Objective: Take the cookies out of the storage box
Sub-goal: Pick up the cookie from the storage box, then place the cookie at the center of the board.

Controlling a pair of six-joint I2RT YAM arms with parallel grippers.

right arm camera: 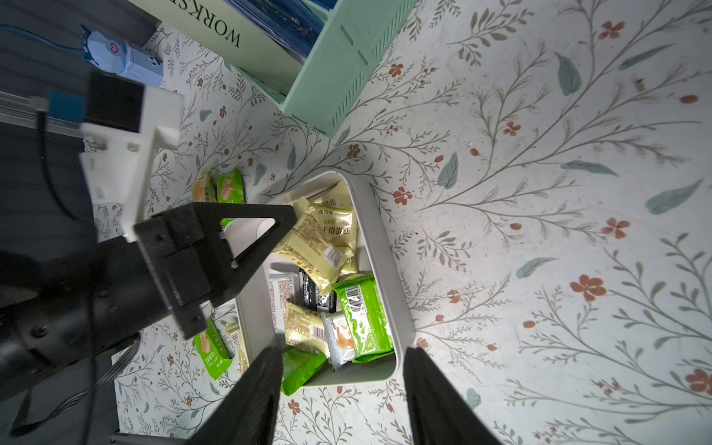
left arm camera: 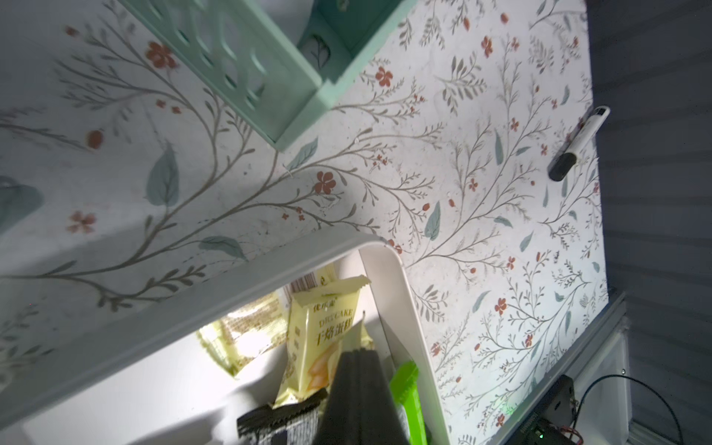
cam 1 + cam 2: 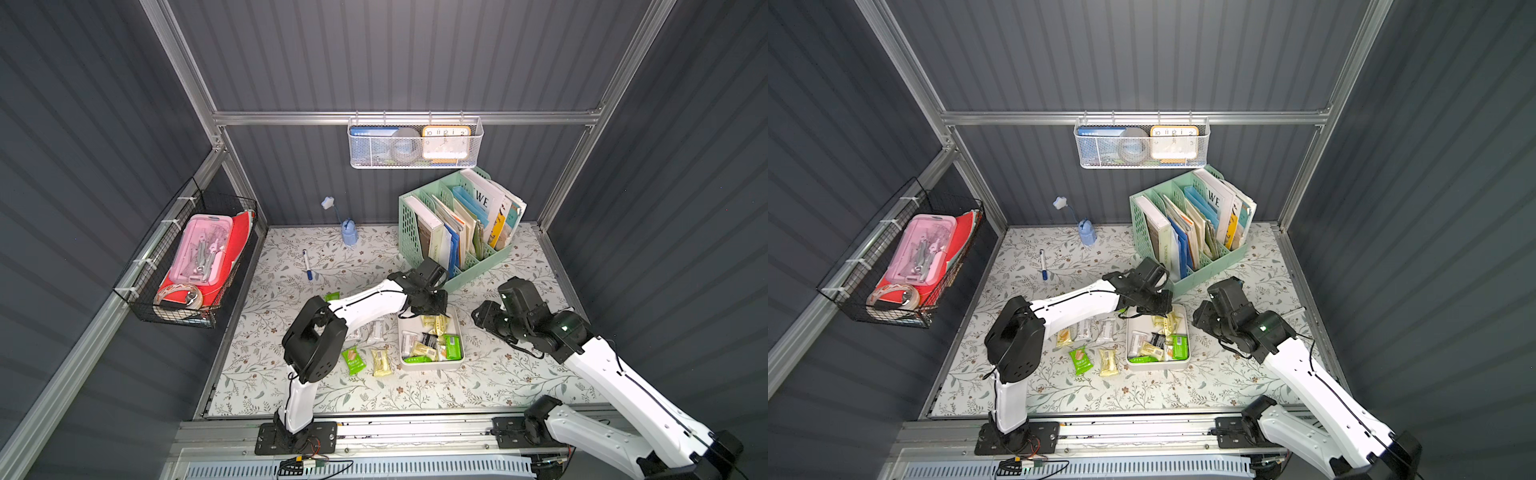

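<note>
Extraction step: left pincer point(image 2: 360, 352) clamps a pale yellow wrapped cookie packet point(image 2: 319, 339) inside the shallow white storage box point(image 3: 430, 366); right pincer point(image 1: 345, 350) hovers, prongs apart. Next, I'd judge: lift it clear.

Cookies point(image 3: 453, 347) in storage box point(image 3: 432, 366)

Wrapped cookies point(image 3: 452, 347) half-fill white storage box point(image 3: 432, 366); others beside.
</note>
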